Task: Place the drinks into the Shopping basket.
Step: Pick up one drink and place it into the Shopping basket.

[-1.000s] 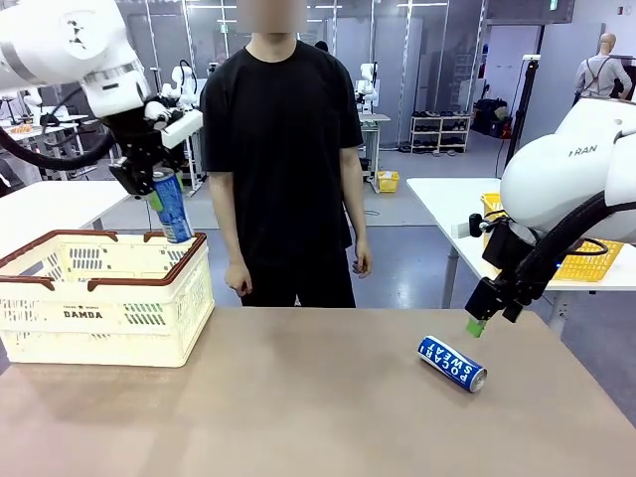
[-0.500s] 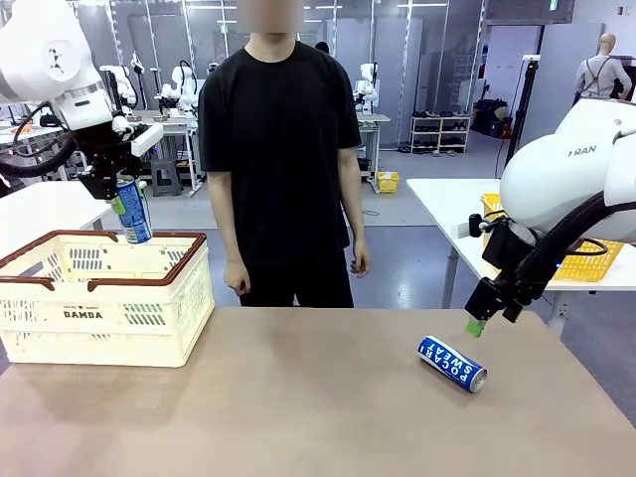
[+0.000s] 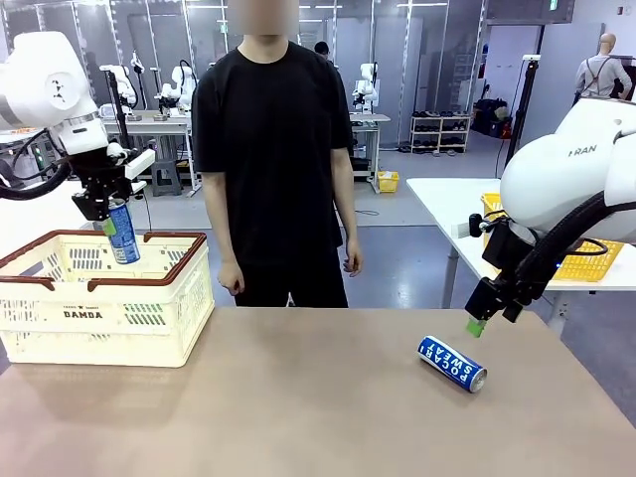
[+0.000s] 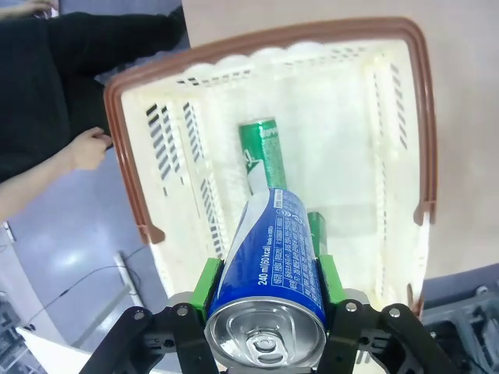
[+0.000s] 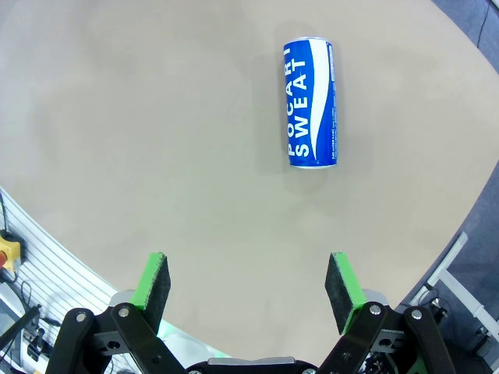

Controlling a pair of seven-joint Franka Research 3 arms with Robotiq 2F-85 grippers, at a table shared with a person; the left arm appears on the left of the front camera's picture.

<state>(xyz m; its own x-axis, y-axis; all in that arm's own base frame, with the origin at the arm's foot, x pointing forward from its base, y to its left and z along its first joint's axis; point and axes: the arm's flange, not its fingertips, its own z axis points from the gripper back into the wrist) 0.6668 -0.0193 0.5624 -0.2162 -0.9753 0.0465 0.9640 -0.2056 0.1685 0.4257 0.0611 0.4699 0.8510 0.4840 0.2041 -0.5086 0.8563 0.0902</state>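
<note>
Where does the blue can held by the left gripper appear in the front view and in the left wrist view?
Front view: blue can at upper left, in left gripper, over the Shopping basket.
Left wrist view: blue can at bottom centre, silver top toward camera.
Shared landmark: Shopping basket.

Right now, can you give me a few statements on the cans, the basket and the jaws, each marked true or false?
1. The left jaws hold a blue can over the basket. True.
2. The basket has nothing in it. False: a green can lies on its floor.
3. The right jaws are shut on a can. False: they stand open and hold nothing, above the table.
4. The other blue can lies on its side on the table. True.
</note>
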